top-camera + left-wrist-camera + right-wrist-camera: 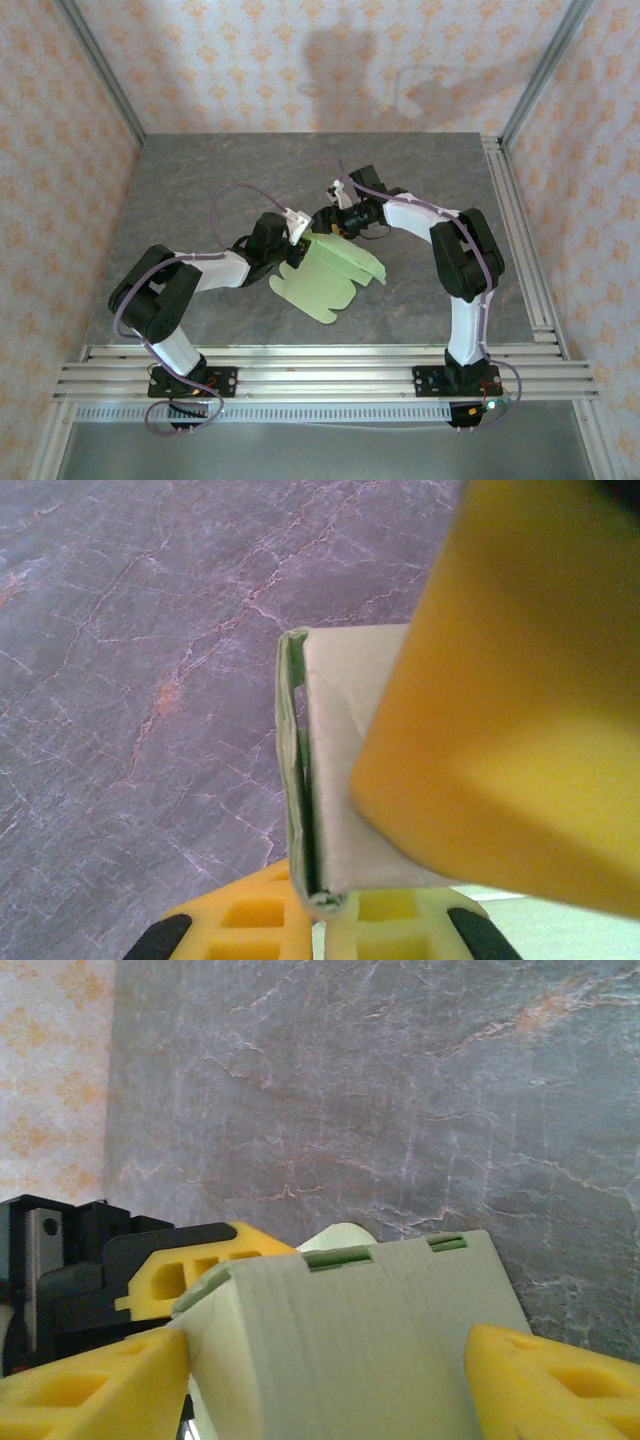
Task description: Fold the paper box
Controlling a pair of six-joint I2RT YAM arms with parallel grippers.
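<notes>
The pale green paper box (325, 285), half folded, lies mid-table, rounded tabs flat toward 6 o'clock, its 11 o'clock edge folded up.

A grey veined tabletop (200, 190) sits between walls (250, 60) papered in pale orange, perhaps floral, motifs.

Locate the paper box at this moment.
In the top view the paper box lies near the middle of the table, its far edge up where the left gripper and right gripper meet.
</notes>
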